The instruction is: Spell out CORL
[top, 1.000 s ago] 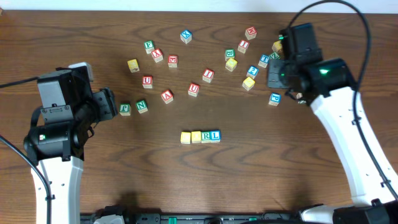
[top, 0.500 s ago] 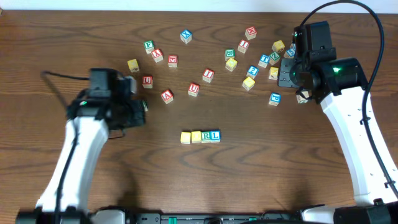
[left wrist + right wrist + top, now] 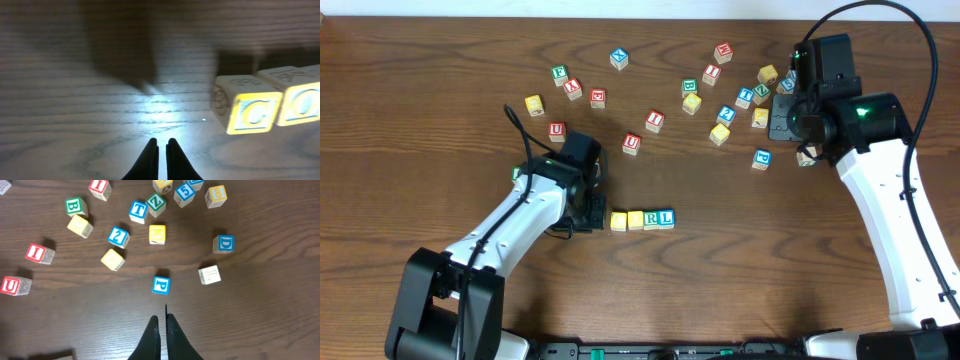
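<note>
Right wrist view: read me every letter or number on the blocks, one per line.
"B": B block, green
"T": T block, blue
"Z": Z block, green
"2": 2 block, blue
"K": K block, yellow
"5": 5 block, blue
"D": D block, blue
"P": P block, blue
"I": I block, red
"U": U block, red
The white block and the rest are too unclear.

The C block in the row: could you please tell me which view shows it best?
Left wrist: the C block sits close, letter legible. Overhead shows only a small yellow cube; right wrist misses it.
</note>
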